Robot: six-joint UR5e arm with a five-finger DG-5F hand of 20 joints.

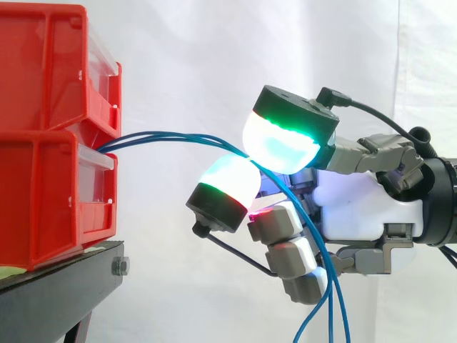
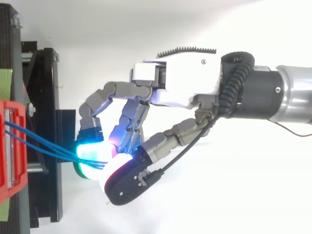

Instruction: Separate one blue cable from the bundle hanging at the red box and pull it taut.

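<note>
Between the red box [image 1: 50, 193] at 9 o'clock and the hand [image 1: 357, 207] at 3 o'clock, the blue cables [image 1: 171, 136] ran slightly bowed, several apparently pinched together between its glowing pads [image 1: 282, 143], so separation of one cable and its tautening were judged incomplete.

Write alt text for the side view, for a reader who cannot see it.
A robot hand at the right pinches several blue cables between glowing fingertips. The cables run almost level from stacked red bins on a black stand at left, then hang down past the hand.
</note>
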